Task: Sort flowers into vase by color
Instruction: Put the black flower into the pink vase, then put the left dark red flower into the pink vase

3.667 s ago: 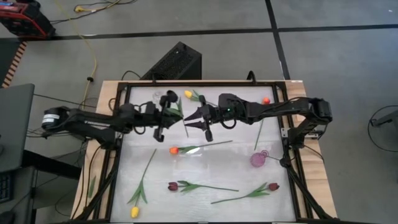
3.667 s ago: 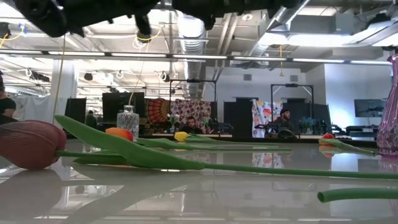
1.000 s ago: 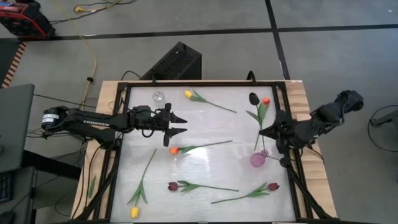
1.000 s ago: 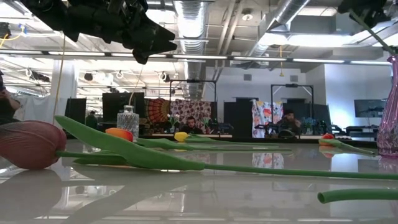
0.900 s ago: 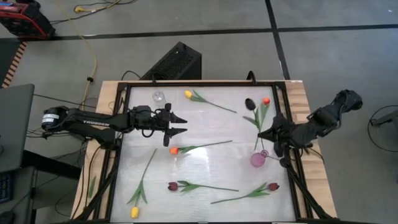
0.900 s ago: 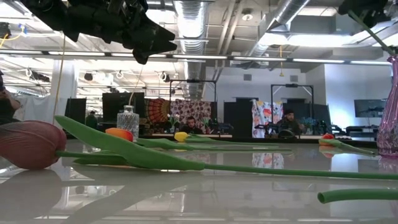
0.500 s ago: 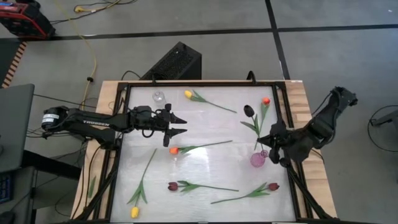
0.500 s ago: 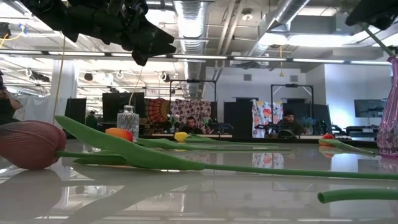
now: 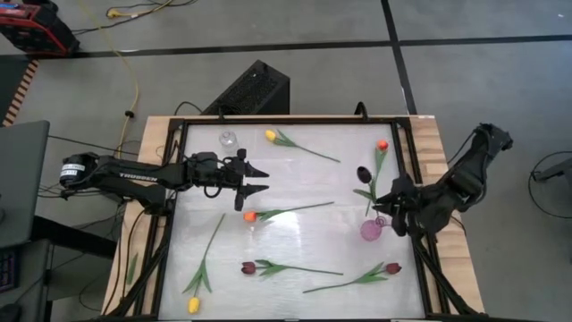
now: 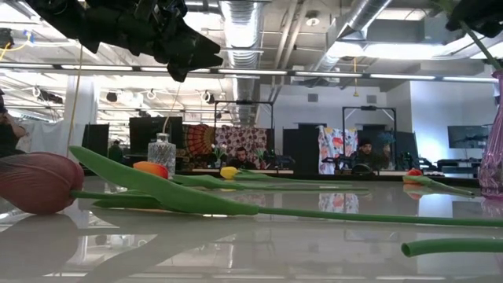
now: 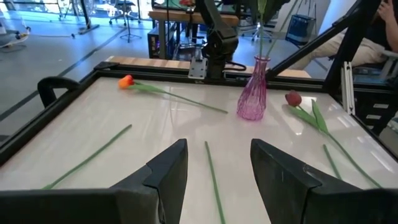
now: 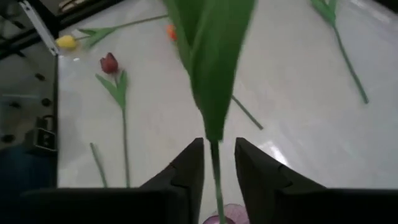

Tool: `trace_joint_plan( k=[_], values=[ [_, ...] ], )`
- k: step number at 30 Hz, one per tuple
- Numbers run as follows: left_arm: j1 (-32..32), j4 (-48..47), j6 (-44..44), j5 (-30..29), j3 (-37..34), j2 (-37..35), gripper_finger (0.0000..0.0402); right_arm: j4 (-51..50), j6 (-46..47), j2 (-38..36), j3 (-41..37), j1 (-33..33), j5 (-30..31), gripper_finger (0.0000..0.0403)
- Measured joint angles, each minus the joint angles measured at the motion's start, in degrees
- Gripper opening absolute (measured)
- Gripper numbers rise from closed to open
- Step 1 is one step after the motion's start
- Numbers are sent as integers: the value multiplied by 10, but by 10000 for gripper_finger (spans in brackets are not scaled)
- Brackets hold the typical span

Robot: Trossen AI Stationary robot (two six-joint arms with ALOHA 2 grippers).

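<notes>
A dark maroon tulip (image 9: 364,173) stands with its stem down in the pink vase (image 9: 371,230) at the table's right side. My right gripper (image 12: 219,168) hovers just above the vase mouth (image 12: 221,218), open, one finger on either side of the thin stem (image 12: 215,158). My left gripper (image 9: 259,179) waits open above the table's left half and holds nothing. Other tulips lie flat on the table: yellow (image 9: 270,135), orange (image 9: 249,216), orange (image 9: 382,145), maroon (image 9: 248,266), maroon (image 9: 393,267), yellow (image 9: 192,304). My right gripper's fingers (image 12: 189,171) stand apart on either side of the maroon tulip's stem, slanting down and across it, below the leaf (image 12: 211,74). The stem runs close by one finger; I cannot tell whether it touches. The tulip leans well over, its lower end in the vase.
A small clear glass vase (image 9: 228,139) stands at the far left of the white table. A black frame (image 9: 286,118) rims the table. In the left wrist view the pink vase (image 11: 254,93) stands ahead, with a stem lying (image 11: 214,180) below the left fingers.
My right gripper has moved far toward the table's right side and down over the pink vase, taking the maroon tulip along. The tulip's head has come closer to the vase and its stem has sunk into it.
</notes>
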Motion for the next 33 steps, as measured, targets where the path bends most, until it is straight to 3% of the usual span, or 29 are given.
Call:
trace_joint_plan(
  k=[8, 14, 18, 25, 29, 33],
  values=[
    [0, -1, 4, 0, 0, 0, 164, -12, -44, -53, 41, -32, -92, 180],
    [0, -2, 16, 4, 0, 0, 164, -13, -46, -66, 92, -67, -180, 184],
    [-1, -2, 26, 27, 0, 0, 164, -11, -51, -63, 131, -87, -205, 177],
    [-35, 5, 28, 69, 0, 29, 164, 108, -176, -17, 186, -105, -207, 171],
    [-90, 47, 25, 70, 0, 81, 164, 208, -251, 36, 195, -105, -217, 171],
    [-150, 98, 24, 70, 4, 143, 164, 248, -265, 104, 203, -105, -252, 171]
  ],
)
